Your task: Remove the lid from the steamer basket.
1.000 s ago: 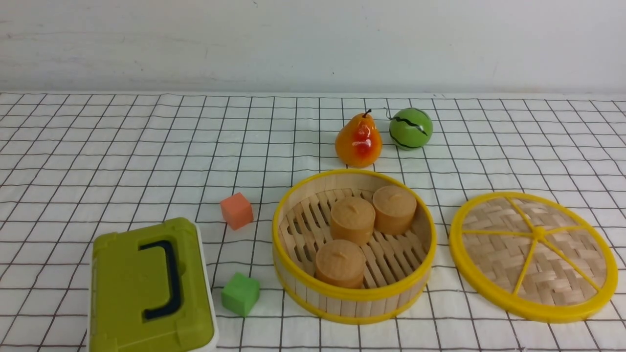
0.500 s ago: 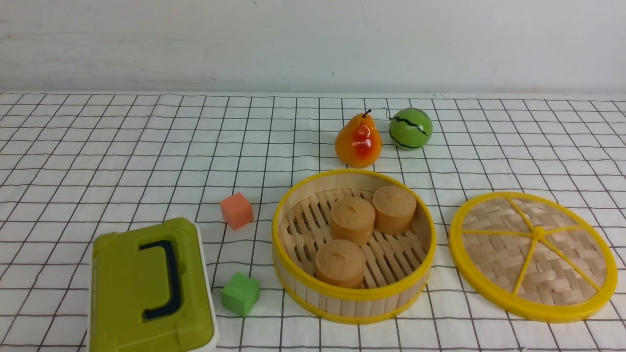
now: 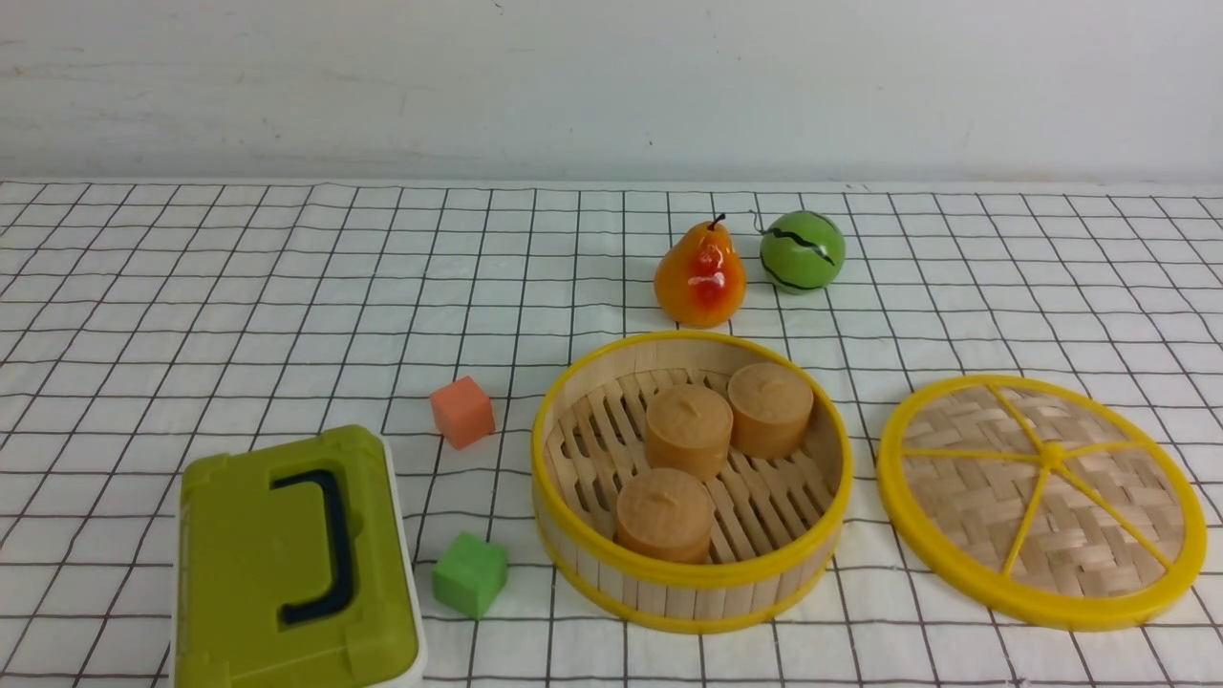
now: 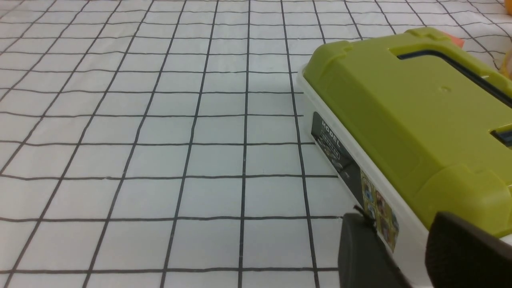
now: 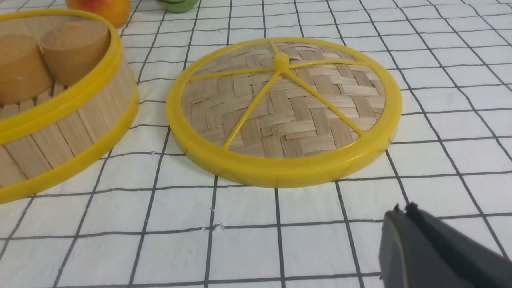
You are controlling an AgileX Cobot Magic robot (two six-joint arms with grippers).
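Both of my pincers sit low and back near the desk (image 3: pixel 191 287), out of the front view altogether; only the wrist views catch them. My right pincer (image 5: pixel 404 212) shows as dark fingers pressed together with nothing between them, so I read it as clenched and empty, hanging just short of the lid (image 5: pixel 284 112). My left pincer (image 4: pixel 404 240) shows two dark fingers with a gap between them, released and holding nothing, close beside the olive-green box (image 4: pixel 420 120). The lid lies flat on the checked cloth to the right of the steamer basket (image 3: pixel 690 478), near it but apart, with a strip of cloth between the two yellow rims. The basket stands uncovered, and three tan cakes (image 3: pixel 688 430) sit on its slatted floor. Behind it rest a pear (image 3: pixel 700 272) and a green ball (image 3: pixel 803 250); an orange cube (image 3: pixel 462 411) and a green cube (image 3: pixel 469 574) lie to its left. I judge the task's one step as done: the lid is off and set down. Nothing more seems called for beyond keeping both arms clear, taking care not to nudge the lid's near rim with my right fingers.
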